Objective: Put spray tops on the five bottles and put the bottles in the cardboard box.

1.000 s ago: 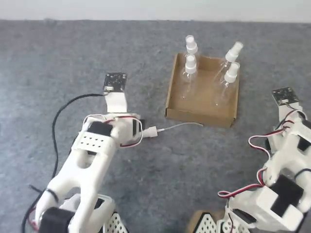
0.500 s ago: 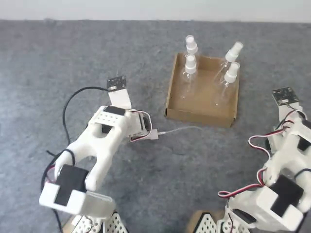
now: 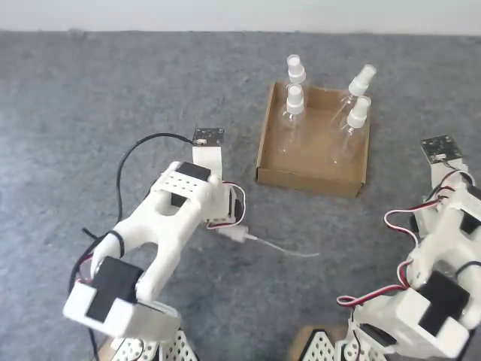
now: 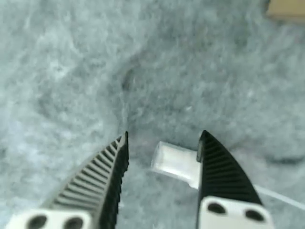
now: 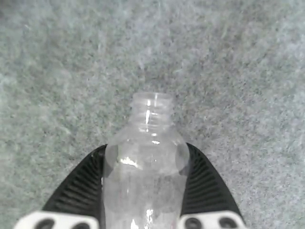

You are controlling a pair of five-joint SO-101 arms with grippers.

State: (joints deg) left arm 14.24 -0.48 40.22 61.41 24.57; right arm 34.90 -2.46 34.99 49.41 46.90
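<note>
A white spray top [image 4: 174, 160] with a thin tube [image 4: 281, 195] lies on the grey carpet. It sits between the fingers of my left gripper [image 4: 164, 135], close against one of them, and the gripper is open. In the high view the spray top [image 3: 239, 235] lies just beside the left arm's wrist. My right gripper [image 5: 146, 149] is shut on a clear bottle [image 5: 145, 138] whose neck is bare. The cardboard box [image 3: 310, 179] stands at the back with several topped bottles [image 3: 293, 101] in it.
Grey carpet covers the table. The spray top's tube [image 3: 289, 250] trails rightward into the open stretch between the arms. The right arm [image 3: 443, 248] stands at the right edge, in front of the box. A black cable [image 3: 124, 173] loops left of the left arm.
The left arm has swung right and lowered over the spray top. The spray top and its tube have shifted toward the front. The right arm has kept still.
</note>
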